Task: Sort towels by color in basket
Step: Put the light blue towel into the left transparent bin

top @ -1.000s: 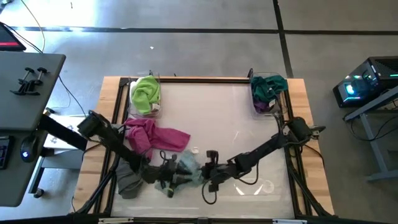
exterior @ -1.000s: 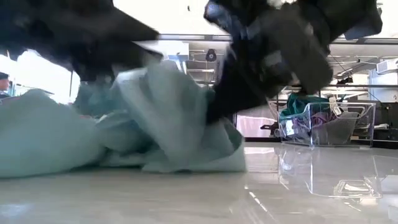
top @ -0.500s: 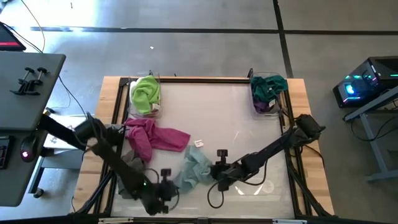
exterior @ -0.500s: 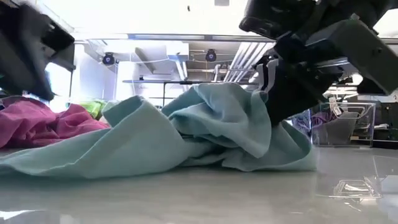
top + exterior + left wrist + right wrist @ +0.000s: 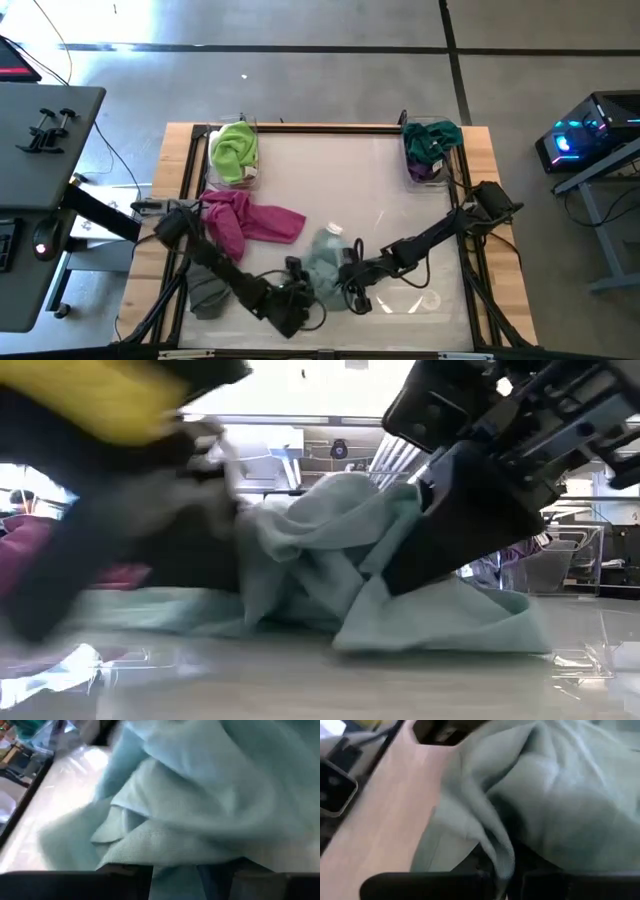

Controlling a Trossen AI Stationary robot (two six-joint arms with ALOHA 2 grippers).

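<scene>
A mint towel [image 5: 325, 262] lies bunched near the table's front middle, its lower folds on the table [image 5: 450, 630]. My right gripper [image 5: 347, 272] is shut on its right side. My left gripper [image 5: 303, 290] is open at its left side, with a fold of the towel [image 5: 175, 877] between the fingers. A magenta towel [image 5: 245, 222] lies at the left and a grey-brown towel [image 5: 207, 290] at the near left. A lime green towel [image 5: 235, 150] sits in the far-left basket. Dark green and purple towels [image 5: 432, 145] sit in the far-right basket. My left gripper's open fingers stand on either side of a fold at the mint towel's left side [image 5: 175, 870]; whether they touch it I cannot tell. My right gripper pinches a raised fold of the mint towel [image 5: 501, 860] between its two fingers, slanting down from the table's right. The cloth rises in a bunch at the fingers [image 5: 400, 520], and its lower part rests on the table.
Two clear baskets stand at the far corners, one left [image 5: 250, 178] and one right [image 5: 412, 170]. A clear plastic piece [image 5: 415, 300] lies near the front right. A black frame [image 5: 330, 127] borders the table top.
My left gripper has come down to the mint towel's left side, rolling as it went. My right gripper has kept its hold, and the towel has gathered from a low spread into a taller, narrower bunch.
</scene>
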